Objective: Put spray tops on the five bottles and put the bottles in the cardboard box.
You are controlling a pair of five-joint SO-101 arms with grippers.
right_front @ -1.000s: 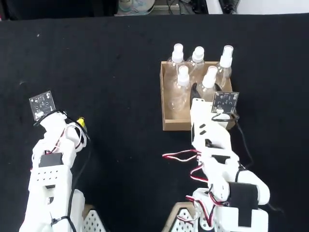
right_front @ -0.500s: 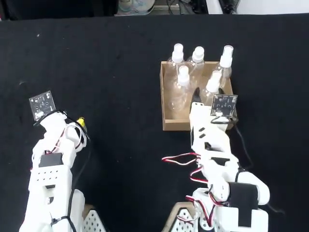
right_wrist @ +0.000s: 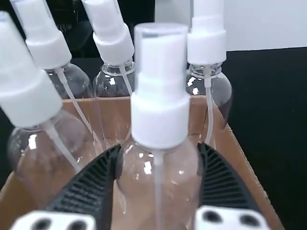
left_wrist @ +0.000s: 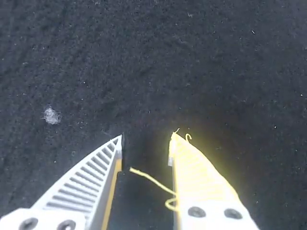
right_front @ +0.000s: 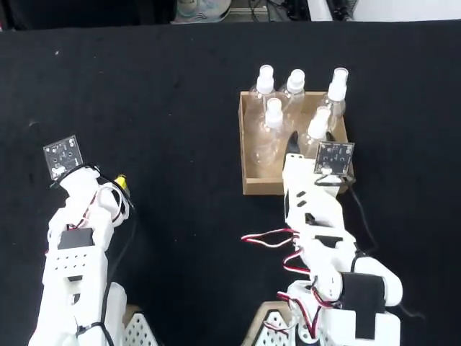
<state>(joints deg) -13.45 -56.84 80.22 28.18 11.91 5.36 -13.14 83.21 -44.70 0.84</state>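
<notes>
The cardboard box (right_front: 248, 148) stands right of the table's middle. Several clear bottles with white spray tops stand in it, three along the far wall (right_front: 295, 83) and one nearer on the left (right_front: 273, 115). My right gripper (right_front: 308, 140) is inside the box, part open around the near right bottle (right_front: 318, 124), which tilts slightly. In the right wrist view the black fingers (right_wrist: 91, 184) stand open on both sides of that bottle (right_wrist: 159, 120). My left gripper (right_front: 119, 184) rests at the far left over bare cloth, open with nothing between its fingertips (left_wrist: 145, 141).
Black cloth (right_front: 166, 108) covers the table, with free room between the two arms and beyond the box. A small white speck (left_wrist: 50, 115) lies on the cloth near the left gripper. Red and white cables (right_front: 270, 234) loop beside the right arm.
The right gripper and its bottle shifted slightly toward the box's near right corner, and the bottle's top leaned that way. The left arm stayed still.
</notes>
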